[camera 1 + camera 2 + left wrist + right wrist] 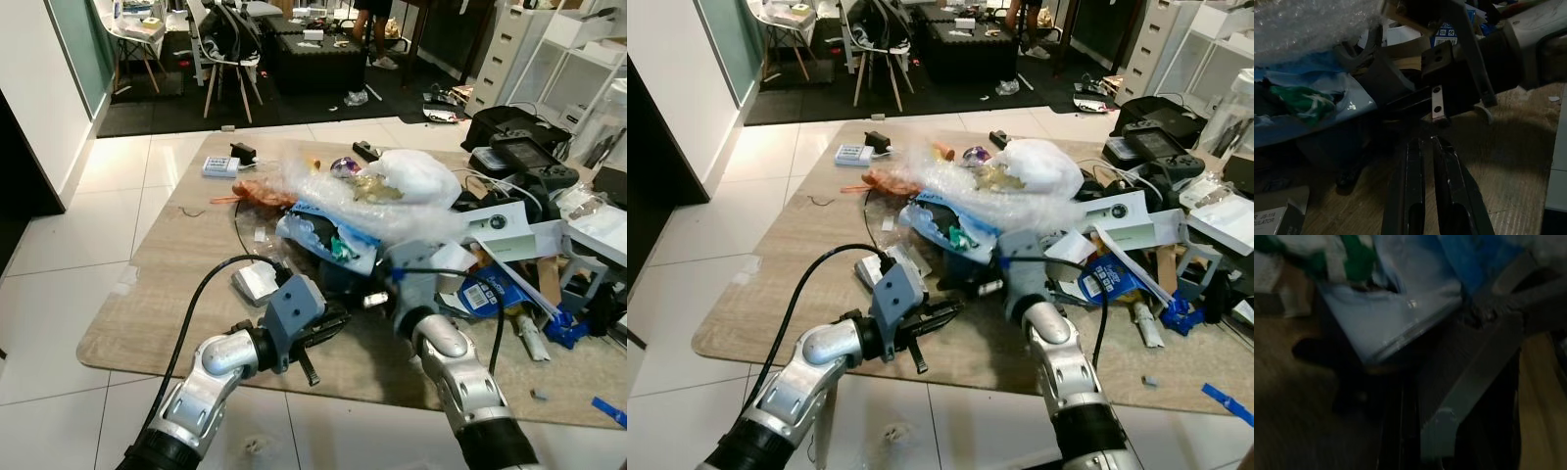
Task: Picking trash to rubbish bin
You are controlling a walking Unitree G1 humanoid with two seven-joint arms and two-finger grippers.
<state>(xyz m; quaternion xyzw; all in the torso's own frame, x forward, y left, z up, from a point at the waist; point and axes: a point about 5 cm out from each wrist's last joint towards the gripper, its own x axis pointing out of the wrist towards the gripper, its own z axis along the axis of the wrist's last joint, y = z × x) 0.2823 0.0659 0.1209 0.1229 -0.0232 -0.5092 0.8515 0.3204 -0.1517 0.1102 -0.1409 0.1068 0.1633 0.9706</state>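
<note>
A heap of trash lies on a beige table: crumpled bubble wrap, a white plastic bag and a pale blue bag with green scraps inside. My left gripper is low over the table, pointing at the heap's near edge, its fingers shut on nothing. My right gripper reaches in under the blue bag, just across from the left one; it looks shut in the dark right wrist view and holds nothing I can make out.
A black cable loops past a white box on the table's left. Cardboard, white boxes and blue packaging crowd the right. Black bags, white drawers and chairs stand behind. A person's legs are far back.
</note>
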